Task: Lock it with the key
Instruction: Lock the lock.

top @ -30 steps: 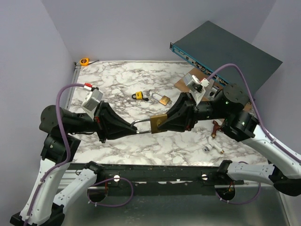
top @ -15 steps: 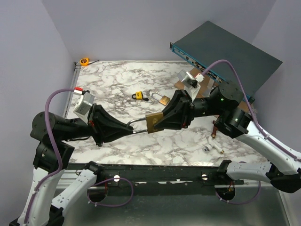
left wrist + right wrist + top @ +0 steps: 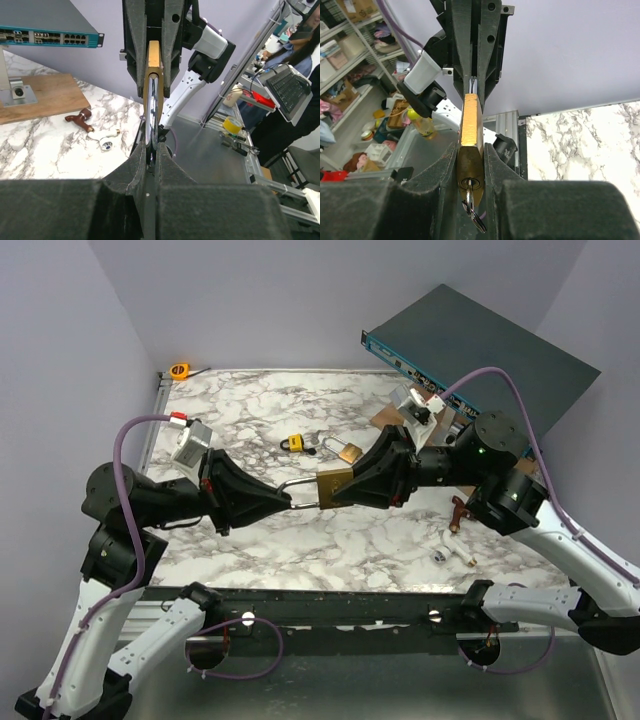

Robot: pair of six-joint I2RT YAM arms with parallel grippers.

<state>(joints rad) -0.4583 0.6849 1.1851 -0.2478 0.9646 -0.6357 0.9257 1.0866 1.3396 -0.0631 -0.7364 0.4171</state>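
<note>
A large brass padlock (image 3: 335, 487) is held in the air between both arms, above the marble table (image 3: 250, 410). My right gripper (image 3: 352, 483) is shut on the brass body. My left gripper (image 3: 290, 502) is shut on the steel shackle (image 3: 303, 487). In the right wrist view the body (image 3: 471, 125) sits edge-on between my fingers (image 3: 492, 160), with a key (image 3: 470, 195) and its ring in the keyhole at the near end. In the left wrist view the shackle (image 3: 152, 110) runs from my gripper (image 3: 151, 150) to the body (image 3: 153, 62).
Two small padlocks, one yellow (image 3: 294, 443) and one brass (image 3: 349, 452), lie mid-table. A network switch (image 3: 480, 340) and a wooden board (image 3: 388, 418) stand at the back right. A reddish handle (image 3: 459, 510) and a white part (image 3: 452, 553) lie at the right. An orange tape measure (image 3: 180, 370) sits at the back left.
The padlock first shifted left, then back right and slightly up. Both arms moved with it, and both grips stayed shut.
</note>
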